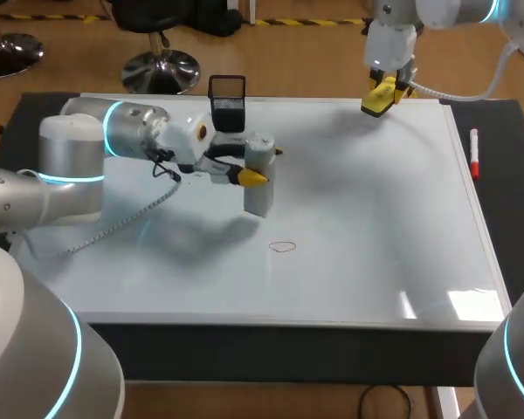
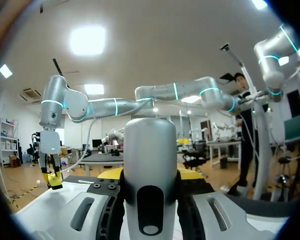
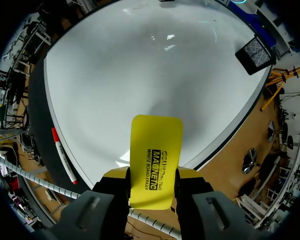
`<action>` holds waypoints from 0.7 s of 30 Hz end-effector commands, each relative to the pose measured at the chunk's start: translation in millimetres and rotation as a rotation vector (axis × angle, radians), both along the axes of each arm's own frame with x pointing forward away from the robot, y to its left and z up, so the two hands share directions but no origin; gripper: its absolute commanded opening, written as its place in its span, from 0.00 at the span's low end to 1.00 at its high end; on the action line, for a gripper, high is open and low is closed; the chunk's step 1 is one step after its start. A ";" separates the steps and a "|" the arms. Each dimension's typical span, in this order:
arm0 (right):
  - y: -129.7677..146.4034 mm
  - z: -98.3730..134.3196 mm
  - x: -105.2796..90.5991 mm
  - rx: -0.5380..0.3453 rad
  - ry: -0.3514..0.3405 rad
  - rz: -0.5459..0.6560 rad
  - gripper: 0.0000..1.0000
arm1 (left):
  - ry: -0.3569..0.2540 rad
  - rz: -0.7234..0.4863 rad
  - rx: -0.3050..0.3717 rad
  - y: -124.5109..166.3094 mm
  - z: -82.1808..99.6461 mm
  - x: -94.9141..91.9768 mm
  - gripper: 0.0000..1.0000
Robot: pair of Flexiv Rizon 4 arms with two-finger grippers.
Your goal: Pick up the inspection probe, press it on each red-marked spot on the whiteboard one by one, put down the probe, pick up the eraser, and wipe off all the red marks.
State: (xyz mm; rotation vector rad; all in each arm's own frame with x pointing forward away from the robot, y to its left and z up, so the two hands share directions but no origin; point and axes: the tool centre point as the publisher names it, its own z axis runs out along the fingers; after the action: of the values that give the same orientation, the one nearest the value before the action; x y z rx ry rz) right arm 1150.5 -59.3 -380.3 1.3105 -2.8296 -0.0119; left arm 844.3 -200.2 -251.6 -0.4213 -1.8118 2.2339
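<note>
Nearest me, in the lower middle of the frame, the only red mark I can find is a thin oval on the whiteboard. Just above and left of it, my left gripper comes in sideways from the left, closed on the inspection probe. The probe is a grey cylinder held upright, its lower end seemingly clear of the board and short of the oval. From the left wrist, the probe fills the gap, with both fingers touching it. It looks rigid and smooth, so I judge it could slide in my grip when pressed. A firm hold around mid-body suits it.

Farther back, at upper middle, a black mesh holder stands at the board's far edge. At upper right, my right gripper is clamped on the yellow eraser by its long edges. I take the eraser to be light, flat and stiff. A red marker lies beside the board's right edge.
</note>
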 end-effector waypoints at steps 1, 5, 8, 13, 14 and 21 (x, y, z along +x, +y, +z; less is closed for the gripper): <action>-0.6 1.6 1.4 -0.003 0.004 0.002 0.00 | -0.010 0.064 0.022 20.5 7.9 10.5 0.00; -0.6 1.6 1.4 -0.003 0.004 0.002 0.00 | -0.003 0.126 0.014 36.8 9.2 30.0 0.00; -0.6 1.6 1.4 -0.003 0.004 0.002 0.00 | -0.002 0.177 0.004 50.4 11.1 45.3 0.00; -0.6 1.6 1.4 -0.003 0.004 0.002 0.00 | 0.004 0.262 -0.022 72.9 15.9 68.9 0.00; -0.6 1.6 1.4 -0.003 0.004 0.002 0.00 | -0.002 0.274 -0.013 76.9 16.8 73.2 0.00; -0.6 1.6 1.4 -0.003 0.004 0.002 0.00 | -0.012 0.342 -0.008 105.6 19.2 93.0 0.00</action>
State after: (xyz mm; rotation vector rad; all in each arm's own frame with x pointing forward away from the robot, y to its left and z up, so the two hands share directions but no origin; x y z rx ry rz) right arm 1150.5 -59.3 -380.4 1.3104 -2.8297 -0.0119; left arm 941.1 -104.2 -237.9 -0.1493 -1.9949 2.4521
